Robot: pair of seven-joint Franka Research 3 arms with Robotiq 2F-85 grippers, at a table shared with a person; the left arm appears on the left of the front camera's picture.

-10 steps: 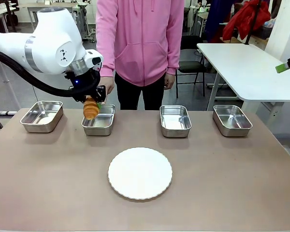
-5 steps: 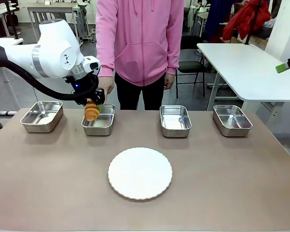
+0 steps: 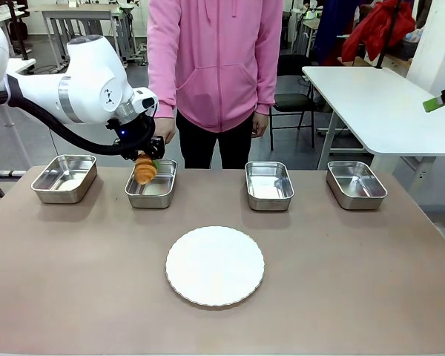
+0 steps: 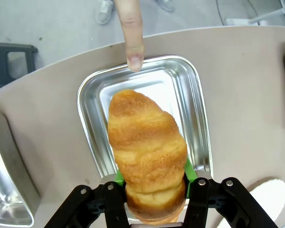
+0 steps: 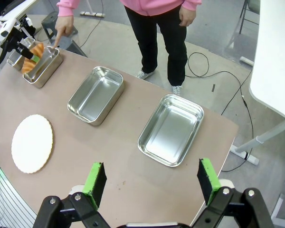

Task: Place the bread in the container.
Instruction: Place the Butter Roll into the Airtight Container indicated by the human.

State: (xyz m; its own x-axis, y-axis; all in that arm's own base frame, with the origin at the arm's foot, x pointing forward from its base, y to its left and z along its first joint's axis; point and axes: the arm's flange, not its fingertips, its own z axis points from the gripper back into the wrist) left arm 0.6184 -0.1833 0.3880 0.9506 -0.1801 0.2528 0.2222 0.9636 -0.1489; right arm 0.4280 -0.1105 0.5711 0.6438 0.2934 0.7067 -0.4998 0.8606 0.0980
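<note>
The container (image 4: pixel 90 109) is polished steel, mirror-bright, its floor throwing back white glare. The bread (image 4: pixel 145 147) has a golden, ridged crust, slightly rough and crumbly. The table (image 3: pixel 341 282) is a matt brown, smooth surface. The plate (image 3: pixel 215 265) near the middle looks matt white, its rim finely fluted.

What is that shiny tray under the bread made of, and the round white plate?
The tray looks like polished metal, probably steel: it is silvery and mirrors the light. The bread, a croissant held in the left claw, is baked dough with a golden, ridged crust. The plate is matte white with a thin brown rim; whether it is cardboard or plastic isn't clear.
</note>
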